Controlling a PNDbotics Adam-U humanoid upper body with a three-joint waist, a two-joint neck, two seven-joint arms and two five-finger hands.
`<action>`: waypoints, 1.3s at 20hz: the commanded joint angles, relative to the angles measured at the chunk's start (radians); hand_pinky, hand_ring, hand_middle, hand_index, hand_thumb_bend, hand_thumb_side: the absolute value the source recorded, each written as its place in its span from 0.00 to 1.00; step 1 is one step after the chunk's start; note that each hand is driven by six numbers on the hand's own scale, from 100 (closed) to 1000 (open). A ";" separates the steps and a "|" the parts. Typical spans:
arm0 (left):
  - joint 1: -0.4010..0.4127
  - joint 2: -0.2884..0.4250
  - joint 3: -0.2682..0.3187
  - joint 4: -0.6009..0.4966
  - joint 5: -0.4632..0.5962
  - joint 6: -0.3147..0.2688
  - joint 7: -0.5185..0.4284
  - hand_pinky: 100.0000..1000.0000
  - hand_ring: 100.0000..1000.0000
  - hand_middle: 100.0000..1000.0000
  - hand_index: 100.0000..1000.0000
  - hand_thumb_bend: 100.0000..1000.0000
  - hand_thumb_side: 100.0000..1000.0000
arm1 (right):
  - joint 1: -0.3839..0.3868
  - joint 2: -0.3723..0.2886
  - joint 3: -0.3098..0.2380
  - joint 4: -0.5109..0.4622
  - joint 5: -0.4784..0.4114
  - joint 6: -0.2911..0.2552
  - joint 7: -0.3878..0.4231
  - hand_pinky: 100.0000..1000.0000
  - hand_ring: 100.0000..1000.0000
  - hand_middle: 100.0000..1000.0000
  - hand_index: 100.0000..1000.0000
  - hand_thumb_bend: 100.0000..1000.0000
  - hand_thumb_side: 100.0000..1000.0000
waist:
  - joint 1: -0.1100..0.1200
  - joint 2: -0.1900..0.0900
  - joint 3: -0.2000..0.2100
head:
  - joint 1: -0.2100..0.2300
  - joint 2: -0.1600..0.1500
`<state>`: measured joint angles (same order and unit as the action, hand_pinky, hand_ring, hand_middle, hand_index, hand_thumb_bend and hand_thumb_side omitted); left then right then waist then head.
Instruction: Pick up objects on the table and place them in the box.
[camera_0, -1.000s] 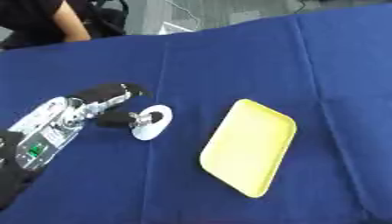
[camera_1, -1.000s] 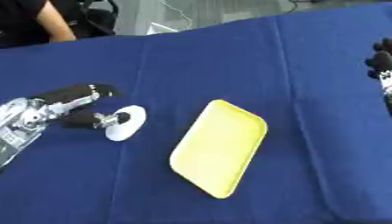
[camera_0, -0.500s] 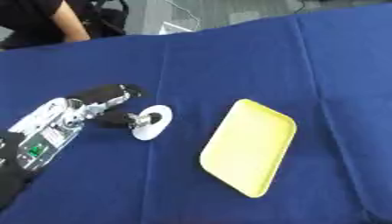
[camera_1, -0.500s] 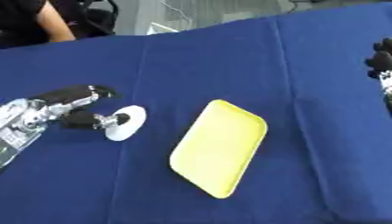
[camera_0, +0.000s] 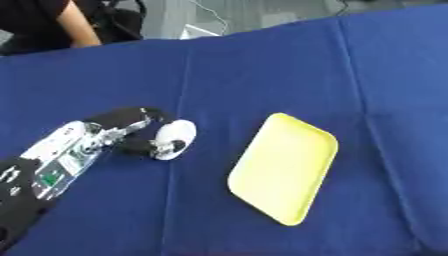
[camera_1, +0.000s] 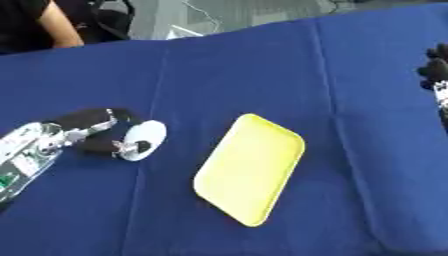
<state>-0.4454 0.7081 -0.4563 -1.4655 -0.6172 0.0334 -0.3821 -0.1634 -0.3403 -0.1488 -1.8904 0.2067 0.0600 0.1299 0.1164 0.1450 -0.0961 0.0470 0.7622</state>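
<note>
Little has changed over the last second: left hand (camera_0: 131, 132) has come down a little towards the table at left-centre of the frame, open, thumb over a small white round object (camera_0: 173, 139), not yet grasped. Maybe a slight turn of the white piece, hard to be sure.

White round object: flat, disc-like, with the hand's black thumb tip in front of its lower edge. It sits by the open hand's black fingers, on the blue tablecloth (camera_0: 262, 65). Exact item not identifiable.

Left arm comes in from the lower left corner, silver forearm section with a green patch visible.

Yellow tray (camera_0: 284, 168): rectangular, rounded corners, shallow rim, lying flat on the cloth at centre-right of the frame, long axis tilted diagonally. Nothing in it. It is near the white object but apart from it, a strip of blue cloth between them.

Right hand (camera_1: 436, 70): only a dark sliver at the right edge in the right eye view, well apart from the tray. Can't tell how its fingers stand.
</note>
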 joint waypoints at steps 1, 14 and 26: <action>-0.008 0.012 -0.008 0.002 -0.007 -0.011 -0.007 0.97 0.94 0.88 0.93 0.44 1.00 | -0.009 -0.016 -0.004 -0.013 0.001 -0.001 0.000 0.85 0.85 0.92 1.00 0.29 0.92 | -0.006 -0.010 0.000 | 0.005 -0.003; -0.010 0.000 -0.022 0.032 -0.029 -0.022 -0.008 0.96 0.92 0.87 0.94 0.45 1.00 | -0.009 -0.016 -0.003 -0.014 0.001 -0.001 0.001 0.85 0.85 0.92 1.00 0.29 0.93 | -0.005 -0.010 -0.001 | 0.004 -0.003; -0.015 0.012 0.001 0.030 -0.144 -0.078 -0.027 0.98 0.94 0.88 0.98 0.71 1.00 | -0.009 -0.017 -0.005 -0.014 0.001 -0.001 0.000 0.85 0.85 0.92 1.00 0.29 0.92 | -0.005 -0.011 0.000 | 0.003 -0.003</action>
<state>-0.4535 0.6915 -0.4676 -1.4322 -0.7487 -0.0372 -0.4023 -0.1636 -0.3403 -0.1487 -1.8904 0.2067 0.0599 0.1300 0.1163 0.1455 -0.0967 0.0471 0.7622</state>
